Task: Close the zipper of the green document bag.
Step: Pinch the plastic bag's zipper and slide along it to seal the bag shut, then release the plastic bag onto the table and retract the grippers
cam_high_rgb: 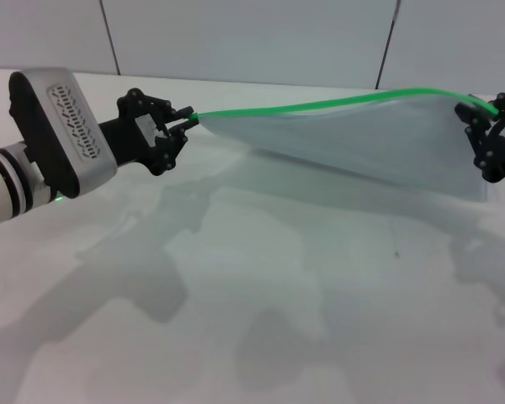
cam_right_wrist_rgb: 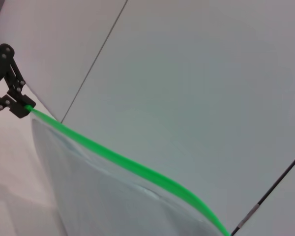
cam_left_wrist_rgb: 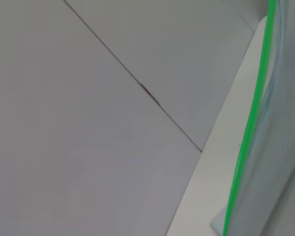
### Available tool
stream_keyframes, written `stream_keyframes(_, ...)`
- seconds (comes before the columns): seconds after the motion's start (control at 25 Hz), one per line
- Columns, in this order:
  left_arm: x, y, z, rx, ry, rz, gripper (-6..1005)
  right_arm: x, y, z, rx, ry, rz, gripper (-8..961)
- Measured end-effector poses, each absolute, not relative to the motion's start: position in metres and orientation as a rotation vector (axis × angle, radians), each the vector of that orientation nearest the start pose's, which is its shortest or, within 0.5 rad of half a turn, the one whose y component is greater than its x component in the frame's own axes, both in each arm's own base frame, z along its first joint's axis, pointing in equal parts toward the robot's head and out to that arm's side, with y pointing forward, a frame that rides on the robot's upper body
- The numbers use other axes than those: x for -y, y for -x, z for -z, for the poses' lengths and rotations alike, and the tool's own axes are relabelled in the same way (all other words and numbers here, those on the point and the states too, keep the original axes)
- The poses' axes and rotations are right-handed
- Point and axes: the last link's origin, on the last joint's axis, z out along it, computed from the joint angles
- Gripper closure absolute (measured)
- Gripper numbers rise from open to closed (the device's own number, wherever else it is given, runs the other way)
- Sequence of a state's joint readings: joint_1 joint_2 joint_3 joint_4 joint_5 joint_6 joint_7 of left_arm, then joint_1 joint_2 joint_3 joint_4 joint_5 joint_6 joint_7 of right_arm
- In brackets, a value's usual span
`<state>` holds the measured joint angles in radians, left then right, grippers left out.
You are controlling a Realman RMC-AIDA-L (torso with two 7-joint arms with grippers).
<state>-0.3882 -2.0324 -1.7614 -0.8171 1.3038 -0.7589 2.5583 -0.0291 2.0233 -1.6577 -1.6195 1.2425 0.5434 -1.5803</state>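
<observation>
Bag position: the green document bag (cam_high_rgb: 362, 143) is held above the white table (cam_high_rgb: 261, 303), stretched between both grippers with the zipper (cam_high_rgb: 320, 105) uppermost. The zipper's left end is pinched by the left gripper (cam_high_rgb: 183, 122). Its right end is clamped by the right gripper (cam_high_rgb: 480, 114). The slider tab cannot be made out.

The left pincer (cam_high_rgb: 188, 120) is clamped on the near end of the bright green plastic zipper strip (cam_high_rgb: 320, 104); the right pincer (cam_high_rgb: 486, 112) grips its far end, both arms raised.
</observation>
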Motion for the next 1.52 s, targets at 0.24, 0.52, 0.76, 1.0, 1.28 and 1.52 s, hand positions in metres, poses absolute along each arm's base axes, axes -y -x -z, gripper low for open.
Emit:
stream_keyframes(0.24, -0.390, 0.256, 0.005, -0.245, 2.244, 0.183, 920, -0.322, -0.202, -0.038, -0.008, 2.151, -0.162, 790)
stream_keyframes(0.52, -0.390, 0.250, -0.001, -0.213, 2.169, 0.311, 876, -0.330, -0.205, -0.056, -0.109, 1.962, -0.202, 786)
stream_keyframes(0.76, -0.385, 0.241, -0.021, -0.107, 2.020, 0.611, 740, -0.326, -0.195, -0.069, -0.129, 1.691, -0.246, 628)
stream_keyframes(1.0, -0.378, 0.250, -0.026, 0.039, 1.903, 0.813, 604, -0.323, -0.191, -0.053, -0.121, 1.491, -0.255, 357)
stream_keyframes(1.28, -0.375, 0.259, -0.011, 0.178, 1.876, 0.885, 307, -0.333, -0.218, -0.024, -0.235, 1.359, -0.385, 245)
stream_keyframes(1.52, -0.379, 0.261, 0.003, 0.283, 1.881, 0.892, 295, -0.337, -0.236, -0.007, -0.251, 1.331, -0.525, 194)
